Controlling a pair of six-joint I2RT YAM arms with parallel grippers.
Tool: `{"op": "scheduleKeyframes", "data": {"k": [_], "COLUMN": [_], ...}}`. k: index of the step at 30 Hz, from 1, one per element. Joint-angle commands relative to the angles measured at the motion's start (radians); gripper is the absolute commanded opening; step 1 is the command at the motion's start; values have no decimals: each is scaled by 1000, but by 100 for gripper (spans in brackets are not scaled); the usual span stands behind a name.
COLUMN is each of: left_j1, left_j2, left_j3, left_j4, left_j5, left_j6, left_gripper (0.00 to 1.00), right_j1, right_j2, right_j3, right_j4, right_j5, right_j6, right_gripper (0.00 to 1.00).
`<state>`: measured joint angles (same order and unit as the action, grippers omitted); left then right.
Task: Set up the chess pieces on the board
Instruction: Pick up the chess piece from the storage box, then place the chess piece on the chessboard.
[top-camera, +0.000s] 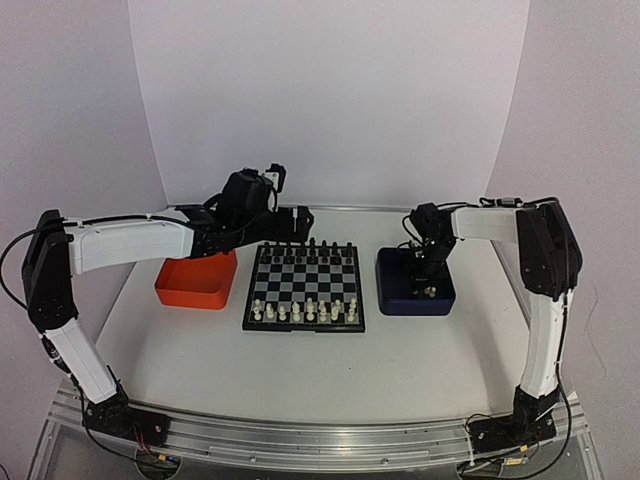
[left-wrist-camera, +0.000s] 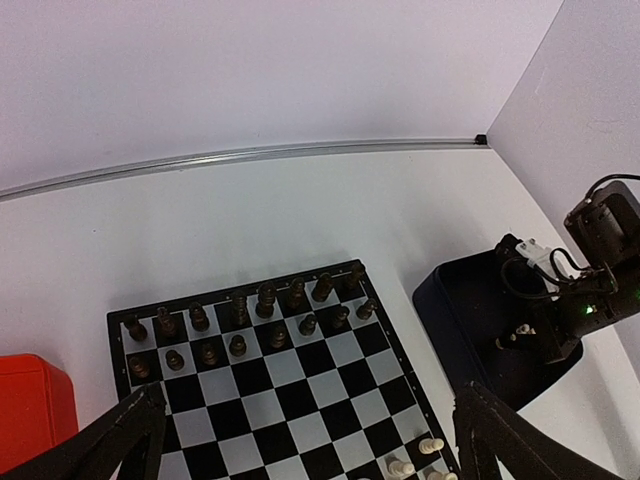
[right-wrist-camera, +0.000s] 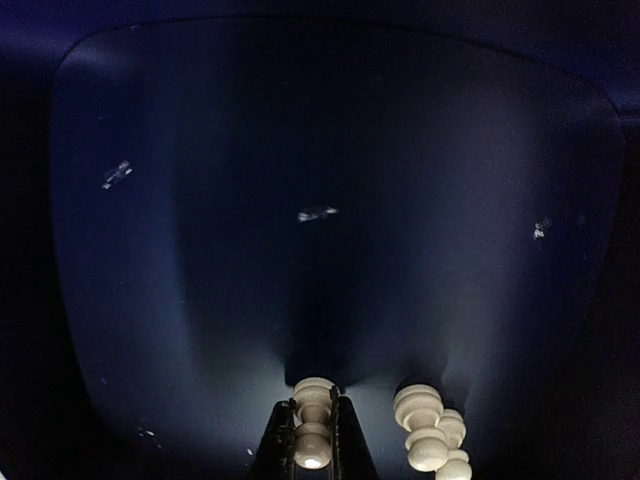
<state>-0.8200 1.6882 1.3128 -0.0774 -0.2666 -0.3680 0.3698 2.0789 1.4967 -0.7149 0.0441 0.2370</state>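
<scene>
- Most of the way through, judging by the board, with black chessmen lined up across both far ranks and cream chess pieces gathered along the near edge
- Looks full on the nearest white rank, gappy on the one behind it; too small for an exact tally
- Left to do, at a guess: filling those gaps from the dark blue tray, just right of the board
- Holds one white piece down inside that tray, right gripper pressed together on its upper half, base poking out beyond the fingertips
- Leaves at least one spare white piece resting just beside the held one on the tray floor, perhaps two; hard to separate in the gloom
- Reaches in from the right, forearm stretched toward the middle and wrist dropped steeply into the tray
- Hovers with the left gripper over the far side of the board, jaws spread wide, touching nothing
- Stretches that left arm nearly level above the orange tray, wrist camera looking down over the black ranks
- Calls next, probably, for a straight lift clear of the tray wall, then a carry to a vacant square in the second white rank, minding the neighbours packed close there
</scene>
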Motion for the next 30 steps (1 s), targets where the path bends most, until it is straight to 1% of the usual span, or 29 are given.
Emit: {"op": "scheduleKeyframes", "data": {"k": [1, 6, 9, 13, 15, 17, 20, 22, 24, 30], "left_j1": [-4, -4, -4, -4, -4, -4, -2, -1, 7, 69], "left_j2": [-19, -14, -11, -5, -8, -15, -32, -44, -59, -104], "left_j3": [0, 0, -2, 4, 1, -7, -23, -36, -48, -113], "left_j4": [16, 29, 41, 37, 34, 32, 24, 3, -25, -80], "left_j5": [-16, 29, 91, 136, 133, 117, 62, -5, -69, -90], "left_j6": [6, 33, 65, 95, 96, 89, 54, 18, -24, -133], "left_gripper": [100, 100, 100, 100, 100, 100, 100, 100, 100, 100], "right_j1": [1, 0, 1, 2, 20, 75, 175, 220, 268, 365], "right_j2": [-64, -149, -197, -251, -271, -275, -248, -206, -149, 12], "right_j3": [-8, 9, 20, 31, 44, 79, 154, 210, 264, 438], "right_j4": [-30, -34, -38, -37, -36, -39, -46, -48, -47, -60], "right_j5": [-5, -20, -86, -225, -272, -241, -244, -292, -299, -285], "right_j6": [-1, -19, -26, -60, -102, -154, -198, -201, -214, -214], "right_gripper": [0, 0, 0, 0, 0, 0, 0, 0, 0, 0]}}
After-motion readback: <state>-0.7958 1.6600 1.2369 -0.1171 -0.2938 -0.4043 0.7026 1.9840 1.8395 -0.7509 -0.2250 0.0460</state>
